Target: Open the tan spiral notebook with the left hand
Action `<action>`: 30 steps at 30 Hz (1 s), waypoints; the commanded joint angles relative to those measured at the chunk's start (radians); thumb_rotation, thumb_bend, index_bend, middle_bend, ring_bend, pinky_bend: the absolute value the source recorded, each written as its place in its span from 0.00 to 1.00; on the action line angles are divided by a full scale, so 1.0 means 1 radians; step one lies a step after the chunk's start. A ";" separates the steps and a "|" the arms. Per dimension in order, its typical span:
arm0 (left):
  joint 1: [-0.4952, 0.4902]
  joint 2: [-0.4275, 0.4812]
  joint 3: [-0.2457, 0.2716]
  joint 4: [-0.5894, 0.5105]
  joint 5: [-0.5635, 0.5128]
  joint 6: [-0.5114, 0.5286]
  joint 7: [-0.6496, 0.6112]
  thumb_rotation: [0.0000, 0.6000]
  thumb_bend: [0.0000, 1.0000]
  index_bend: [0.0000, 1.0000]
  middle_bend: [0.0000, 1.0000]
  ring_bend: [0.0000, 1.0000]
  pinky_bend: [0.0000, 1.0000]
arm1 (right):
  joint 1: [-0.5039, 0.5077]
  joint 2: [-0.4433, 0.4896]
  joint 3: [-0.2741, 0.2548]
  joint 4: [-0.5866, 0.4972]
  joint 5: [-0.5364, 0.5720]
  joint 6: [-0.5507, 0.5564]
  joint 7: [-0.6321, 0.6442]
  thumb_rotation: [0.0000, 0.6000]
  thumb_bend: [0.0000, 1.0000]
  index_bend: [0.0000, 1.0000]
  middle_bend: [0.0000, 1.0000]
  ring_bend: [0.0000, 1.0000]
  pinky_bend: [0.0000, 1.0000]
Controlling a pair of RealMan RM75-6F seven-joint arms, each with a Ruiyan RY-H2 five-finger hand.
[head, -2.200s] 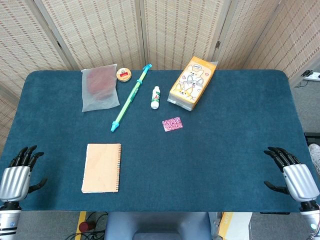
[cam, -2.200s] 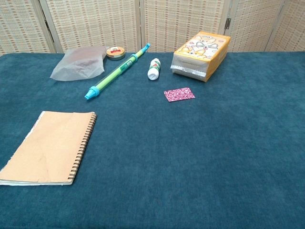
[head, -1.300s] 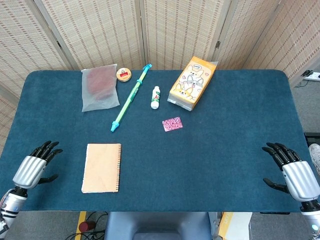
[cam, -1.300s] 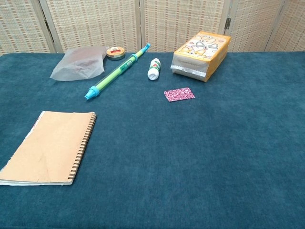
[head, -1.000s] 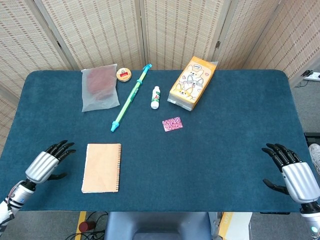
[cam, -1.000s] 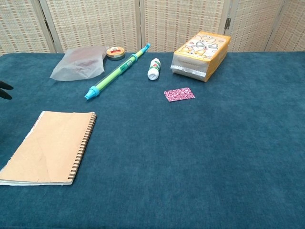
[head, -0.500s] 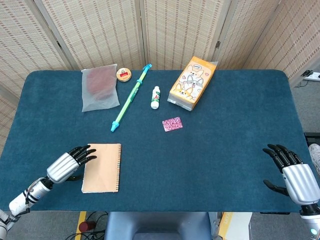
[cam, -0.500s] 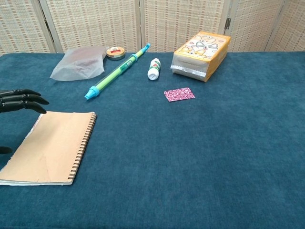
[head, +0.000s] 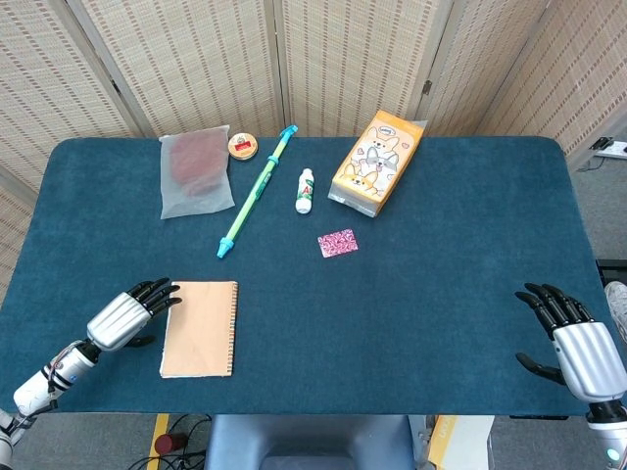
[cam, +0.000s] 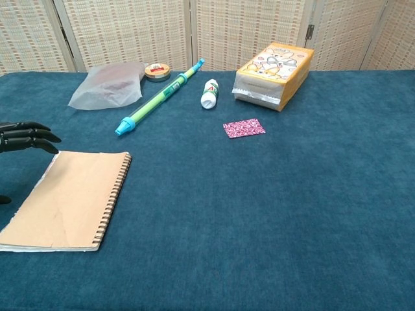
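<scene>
The tan spiral notebook (head: 200, 328) (cam: 67, 199) lies closed on the blue table, its wire binding along its right edge. My left hand (head: 127, 315) hovers just beside the notebook's left edge, holding nothing, its dark fingers (cam: 29, 139) spread and reaching towards the cover's upper left corner. Whether the fingers touch the cover I cannot tell. My right hand (head: 576, 341) hovers over the table's front right corner, fingers apart and empty, far from the notebook.
At the back lie a frosted bag (head: 194, 173), a small round tin (head: 243, 146), a green-blue tube (head: 257, 190), a white bottle (head: 305, 190), an orange cartoon bag (head: 376, 162) and a pink patterned card (head: 337, 243).
My left hand came in from the table's front left corner to the notebook's left edge, then drew back slightly in the last half second. The right hand barely moved.
</scene>
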 commanded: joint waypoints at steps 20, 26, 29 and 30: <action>-0.016 -0.068 0.030 0.008 -0.019 0.017 -0.018 1.00 0.15 0.23 0.16 0.12 0.26 | -0.002 0.002 0.006 -0.013 0.009 -0.005 -0.010 1.00 0.13 0.17 0.17 0.13 0.22; -0.020 -0.087 0.037 0.018 -0.021 0.021 -0.032 1.00 0.15 0.24 0.17 0.13 0.26 | -0.003 0.003 0.008 -0.015 0.015 -0.008 -0.012 1.00 0.13 0.17 0.17 0.13 0.22; -0.020 -0.096 0.029 0.017 -0.033 0.021 -0.047 1.00 0.15 0.25 0.17 0.13 0.26 | -0.003 0.002 0.008 -0.015 0.016 -0.010 -0.015 1.00 0.13 0.17 0.17 0.13 0.22; -0.020 -0.099 0.028 0.018 -0.035 0.021 -0.050 1.00 0.15 0.26 0.17 0.14 0.26 | -0.003 0.002 0.009 -0.016 0.016 -0.009 -0.016 1.00 0.13 0.17 0.17 0.13 0.22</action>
